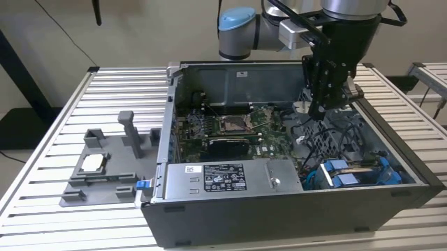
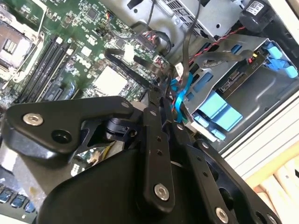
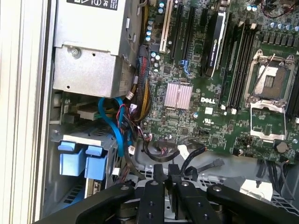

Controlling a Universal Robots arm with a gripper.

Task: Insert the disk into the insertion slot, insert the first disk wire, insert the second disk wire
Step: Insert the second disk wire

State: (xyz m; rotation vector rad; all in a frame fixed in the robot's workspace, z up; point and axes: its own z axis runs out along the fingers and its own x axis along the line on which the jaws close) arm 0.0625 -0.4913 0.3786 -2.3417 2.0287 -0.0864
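The disk (image 1: 357, 171), in its blue carrier, lies inside the insertion slot (image 1: 391, 175), the grey drive cage at the case's front corner on the exterior view's right. Its blue end tabs (image 3: 81, 161) (image 2: 217, 109) stick out of the cage. My gripper (image 1: 317, 112) hangs inside the open case, behind the cage and above a tangle of wires. Its fingers (image 3: 160, 175) stand pressed together in both wrist views, with nothing clearly between them. A blue flat wire (image 3: 114, 123) (image 2: 180, 93) loops near the cage. A black wire with a white plug (image 3: 184, 150) lies just beyond the fingertips.
The green motherboard (image 1: 231, 130) fills the case floor, with the silver power supply (image 1: 223, 178) along the front. The case walls (image 1: 279, 219) stand all around. A grey fixture (image 1: 104, 167) sits on the slatted table (image 1: 42, 209) at the exterior view's left.
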